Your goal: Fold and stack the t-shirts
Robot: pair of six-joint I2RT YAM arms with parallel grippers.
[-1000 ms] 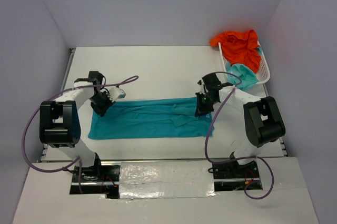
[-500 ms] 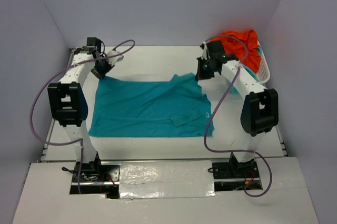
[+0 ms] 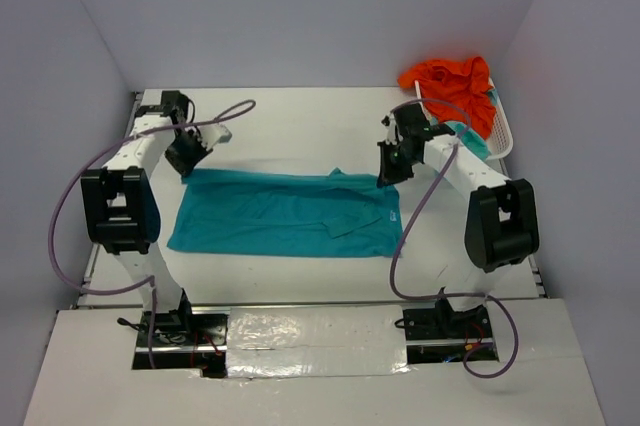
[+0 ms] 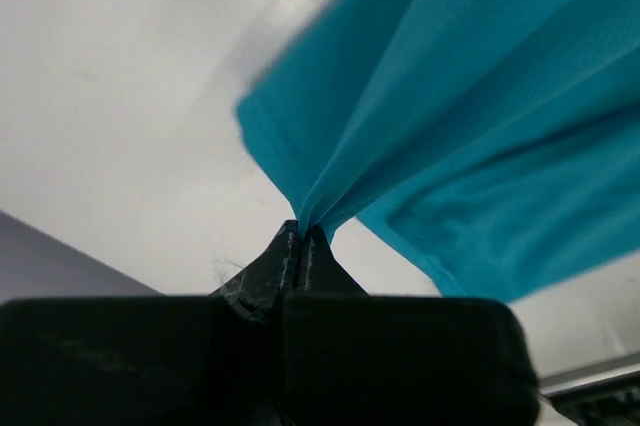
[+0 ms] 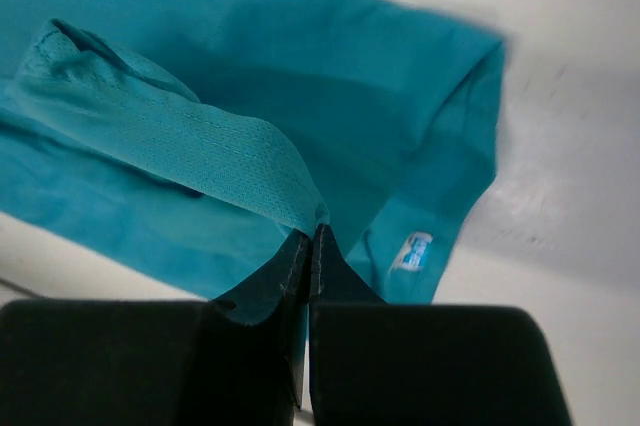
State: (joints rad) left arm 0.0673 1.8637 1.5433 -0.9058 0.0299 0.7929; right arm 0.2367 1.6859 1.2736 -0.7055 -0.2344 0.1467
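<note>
Teal t-shirt (image 3: 285, 218) lies with long axis left to right

On the white table (image 3: 300, 126), far right: white mesh basket (image 3: 507, 138)

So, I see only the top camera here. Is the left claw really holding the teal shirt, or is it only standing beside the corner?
Observer: It holds it. In the left wrist camera the left claw is shut on a thin pinch of the teal shirt, and the cloth fans out from the tips.
Operator: And the right claw?
Observer: It is shut on the shirt too. The right claw pinches a folded band of cloth that rises up to its tips, not a flat single edge.
Operator: Is there anything that tells me which end this is?
Observer: A small white label shows on the flat layer, close to the tips and near the shirt's corner.
</note>
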